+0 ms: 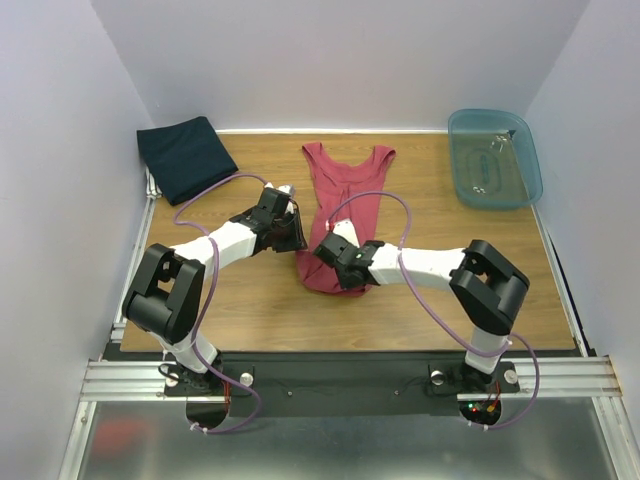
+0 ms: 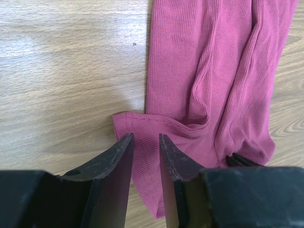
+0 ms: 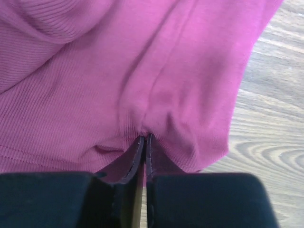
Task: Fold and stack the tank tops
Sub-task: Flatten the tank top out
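Observation:
A maroon tank top (image 1: 345,180) lies lengthwise in the middle of the table, straps toward the back and hem toward me. In the right wrist view its cloth (image 3: 142,71) bunches into a pinch at my right gripper (image 3: 144,137), which is shut on the lower hem. That gripper (image 1: 325,255) sits over the garment's near end. My left gripper (image 1: 295,238) is at the top's left hem corner (image 2: 128,118), open, with its fingers (image 2: 124,147) straddling the ribbed cloth. A folded navy tank top (image 1: 185,155) rests at the back left.
A translucent blue plastic tub (image 1: 520,190) stands at the back right corner. White walls close in the table on the left, the back and the right. Bare wood (image 1: 450,320) shows on the near side of the table.

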### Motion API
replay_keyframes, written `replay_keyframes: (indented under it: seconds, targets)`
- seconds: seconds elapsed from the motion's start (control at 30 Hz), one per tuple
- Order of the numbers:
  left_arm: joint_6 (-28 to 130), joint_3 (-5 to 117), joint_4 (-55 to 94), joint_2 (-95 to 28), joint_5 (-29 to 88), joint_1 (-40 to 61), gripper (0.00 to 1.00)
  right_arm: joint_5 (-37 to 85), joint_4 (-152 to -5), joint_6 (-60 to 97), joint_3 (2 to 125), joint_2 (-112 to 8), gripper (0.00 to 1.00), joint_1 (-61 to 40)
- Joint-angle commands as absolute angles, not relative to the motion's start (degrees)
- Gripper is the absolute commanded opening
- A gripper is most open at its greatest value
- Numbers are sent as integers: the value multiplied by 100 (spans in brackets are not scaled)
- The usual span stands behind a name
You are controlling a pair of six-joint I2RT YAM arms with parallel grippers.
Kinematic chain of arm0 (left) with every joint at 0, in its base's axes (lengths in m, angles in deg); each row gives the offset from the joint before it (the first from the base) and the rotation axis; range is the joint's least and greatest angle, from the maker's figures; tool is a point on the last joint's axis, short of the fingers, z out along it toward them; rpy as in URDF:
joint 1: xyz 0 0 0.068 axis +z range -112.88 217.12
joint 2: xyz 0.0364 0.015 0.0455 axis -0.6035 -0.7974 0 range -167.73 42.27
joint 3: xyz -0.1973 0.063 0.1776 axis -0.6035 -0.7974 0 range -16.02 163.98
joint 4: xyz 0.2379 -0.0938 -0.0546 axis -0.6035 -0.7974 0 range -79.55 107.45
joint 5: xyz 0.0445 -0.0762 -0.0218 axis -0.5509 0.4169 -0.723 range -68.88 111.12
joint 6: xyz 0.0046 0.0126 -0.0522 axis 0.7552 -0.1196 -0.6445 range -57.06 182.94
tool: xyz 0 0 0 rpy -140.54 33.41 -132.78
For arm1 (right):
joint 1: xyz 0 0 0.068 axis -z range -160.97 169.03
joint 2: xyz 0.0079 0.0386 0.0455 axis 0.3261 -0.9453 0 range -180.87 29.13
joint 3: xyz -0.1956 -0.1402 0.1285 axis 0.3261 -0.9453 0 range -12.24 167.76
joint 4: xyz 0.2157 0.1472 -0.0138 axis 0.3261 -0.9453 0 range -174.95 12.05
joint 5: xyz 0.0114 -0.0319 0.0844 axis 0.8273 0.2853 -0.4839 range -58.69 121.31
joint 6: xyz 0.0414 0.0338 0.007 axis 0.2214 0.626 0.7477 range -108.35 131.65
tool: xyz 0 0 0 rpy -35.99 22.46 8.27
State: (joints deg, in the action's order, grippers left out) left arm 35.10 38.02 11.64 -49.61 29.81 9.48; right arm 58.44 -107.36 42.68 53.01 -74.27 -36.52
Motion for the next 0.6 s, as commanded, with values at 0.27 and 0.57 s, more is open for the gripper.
replay_keyframes:
  seconds: [0.27, 0.57]
  targets:
    - [3789, 3909, 1086, -4896, 2947, 943, 40, 5644, -10520, 4645, 4982, -5728, 0, -3134]
    - [4131, 4076, 858, -4922, 3210, 935, 45, 5723, -10686, 4821, 4402, -5042, 0, -2124]
